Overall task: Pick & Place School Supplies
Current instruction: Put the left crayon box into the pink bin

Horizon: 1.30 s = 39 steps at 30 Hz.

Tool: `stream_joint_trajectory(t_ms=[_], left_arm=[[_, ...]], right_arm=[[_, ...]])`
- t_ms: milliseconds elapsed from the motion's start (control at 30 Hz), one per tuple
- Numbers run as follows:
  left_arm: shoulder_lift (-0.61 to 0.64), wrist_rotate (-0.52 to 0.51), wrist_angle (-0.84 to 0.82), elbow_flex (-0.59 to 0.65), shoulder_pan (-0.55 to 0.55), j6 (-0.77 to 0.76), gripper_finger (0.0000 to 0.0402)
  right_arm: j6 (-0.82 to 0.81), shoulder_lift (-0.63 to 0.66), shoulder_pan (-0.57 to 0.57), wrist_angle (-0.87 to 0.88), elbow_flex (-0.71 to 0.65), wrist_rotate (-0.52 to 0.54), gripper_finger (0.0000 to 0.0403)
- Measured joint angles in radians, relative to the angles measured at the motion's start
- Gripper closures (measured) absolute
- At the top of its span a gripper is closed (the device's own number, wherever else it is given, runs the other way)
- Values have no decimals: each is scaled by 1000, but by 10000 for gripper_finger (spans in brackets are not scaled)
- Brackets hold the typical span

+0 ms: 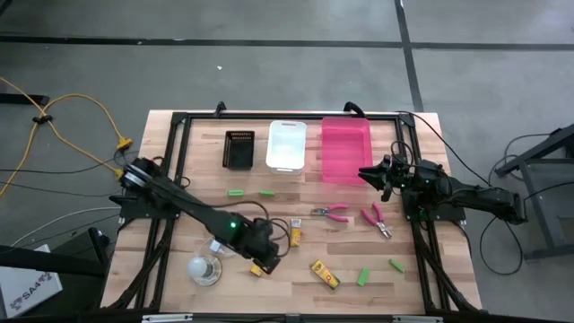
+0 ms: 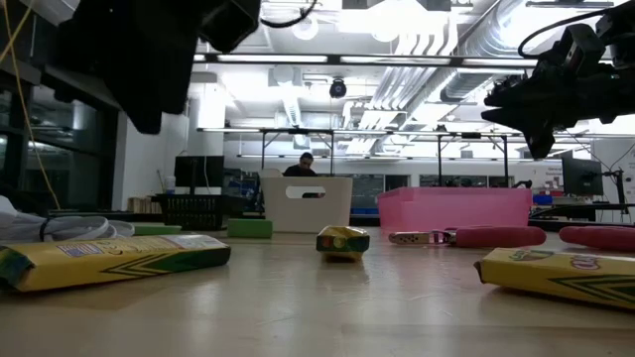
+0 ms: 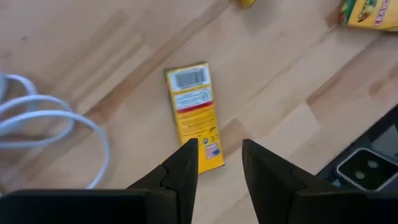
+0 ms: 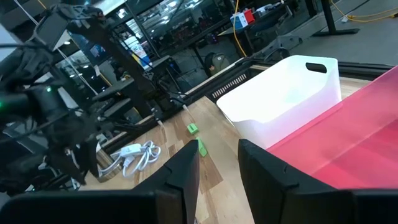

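Left gripper [image 3: 217, 162] is hovering lower left of centre in the high view, jaws slightly spread and holding nothing, right over one end of a yellow packet [image 3: 194, 114] lying flat on the bench [image 1: 179, 193]. Risk: fingers are straddling only the packet's end, so it could pivot or slip out; the white cord [image 3: 43, 121] nearby could snag. Right gripper [image 1: 375, 175] is waiting at right by the pink bin [image 1: 345, 148], jaws slightly apart, empty.

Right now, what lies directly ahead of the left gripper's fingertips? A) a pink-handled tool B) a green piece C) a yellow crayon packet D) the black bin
C: in the left wrist view the left gripper hangs open and empty just above a yellow crayon packet lying flat on the wooden table.
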<state>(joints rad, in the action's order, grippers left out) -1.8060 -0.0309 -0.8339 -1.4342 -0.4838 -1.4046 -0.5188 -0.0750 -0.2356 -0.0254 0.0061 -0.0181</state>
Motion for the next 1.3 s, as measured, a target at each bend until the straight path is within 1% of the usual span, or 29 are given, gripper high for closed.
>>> stream_joint_trajectory(t_ms=[67, 333, 467, 533, 600, 767, 1033, 1300], left_arm=[[-37, 2, -35, -35, -4, -26, 282], [-169, 3, -85, -162, -38, -119, 282], [-202, 2, -192, -213, -53, -177, 282], [-202, -3, -231, -219, -57, -203, 282], [-202, -13, -233, -219, -58, -208, 282], [-205, -39, -229, -219, -57, -153, 282], [-254, -21, -229, -217, -56, -165, 282], [-254, -28, -217, -217, -55, -137, 282]], right_arm=[[0, -4, 0, 1, 0, 0, 302], [0, -8, 0, 0, 0, -4, 302], [0, -8, 0, 0, 0, -4, 302], [0, -8, 0, 0, 0, -4, 302], [0, -8, 0, 0, 0, -4, 302], [0, -8, 0, 0, 0, -4, 302], [0, -8, 0, 0, 0, -4, 302], [0, -8, 0, 0, 0, -4, 302]])
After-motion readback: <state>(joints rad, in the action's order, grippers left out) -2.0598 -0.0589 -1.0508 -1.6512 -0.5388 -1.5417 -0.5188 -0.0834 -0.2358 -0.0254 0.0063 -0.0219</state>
